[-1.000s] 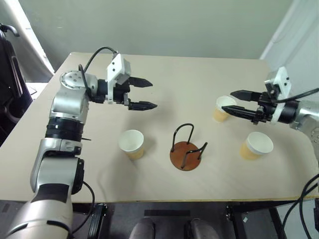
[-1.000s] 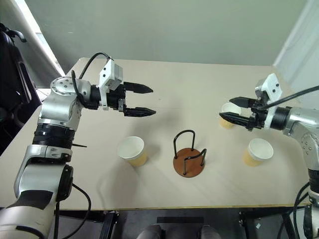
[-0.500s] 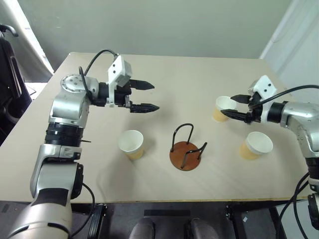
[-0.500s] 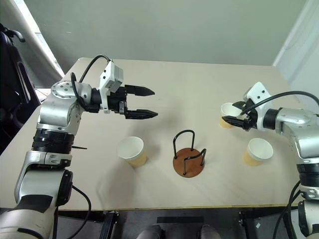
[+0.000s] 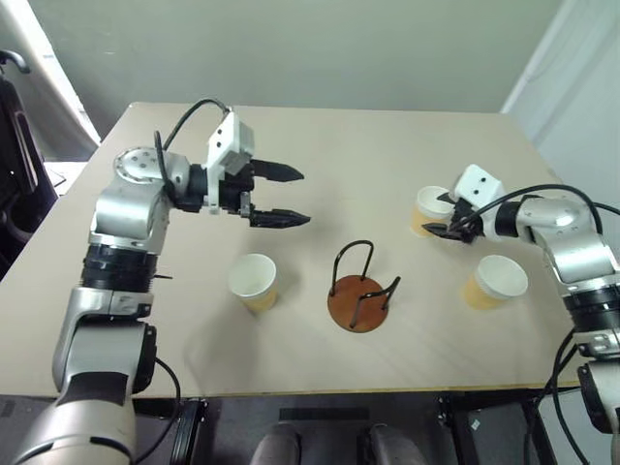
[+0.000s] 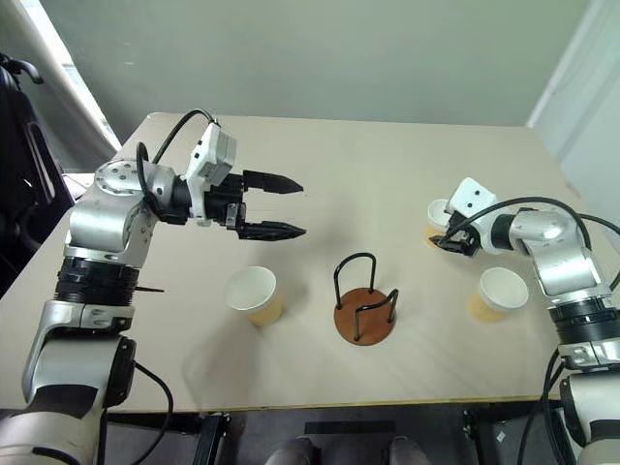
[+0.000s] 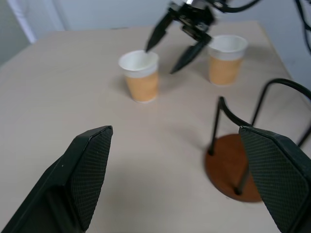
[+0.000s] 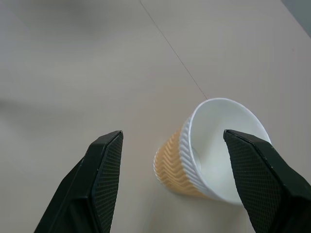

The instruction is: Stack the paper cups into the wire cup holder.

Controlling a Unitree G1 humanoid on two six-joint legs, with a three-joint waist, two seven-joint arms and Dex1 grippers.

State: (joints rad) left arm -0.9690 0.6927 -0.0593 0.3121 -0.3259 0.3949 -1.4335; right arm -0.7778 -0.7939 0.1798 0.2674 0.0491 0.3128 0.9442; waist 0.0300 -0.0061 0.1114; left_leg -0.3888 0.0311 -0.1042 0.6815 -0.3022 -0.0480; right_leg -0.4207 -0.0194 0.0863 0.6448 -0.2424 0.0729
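While all three paper cups [image 5: 254, 281] [image 5: 431, 210] [image 5: 494, 282] sit loose on table [image 5: 368, 155], wire cup holder [image 5: 361, 289] empty; nothing stacked. Right gripper [image 5: 442, 217] spread beside far cup, left gripper [image 5: 282, 196] spread, holding nothing.

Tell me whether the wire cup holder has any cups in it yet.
Empty. The wire cup holder shows bare base between its loops; all three paper cups stand apart on the table.

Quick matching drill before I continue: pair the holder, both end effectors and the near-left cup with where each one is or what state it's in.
Things:
1. wire cup holder
2. right end effector
3. left end effector
4. cup on the robot's left

States:
A. open, raised over bare table
B. empty, near the table's front middle
C. open, at the far right cup
D. upright, alone, beside the holder

Pairs: 1-B, 2-C, 3-A, 4-D
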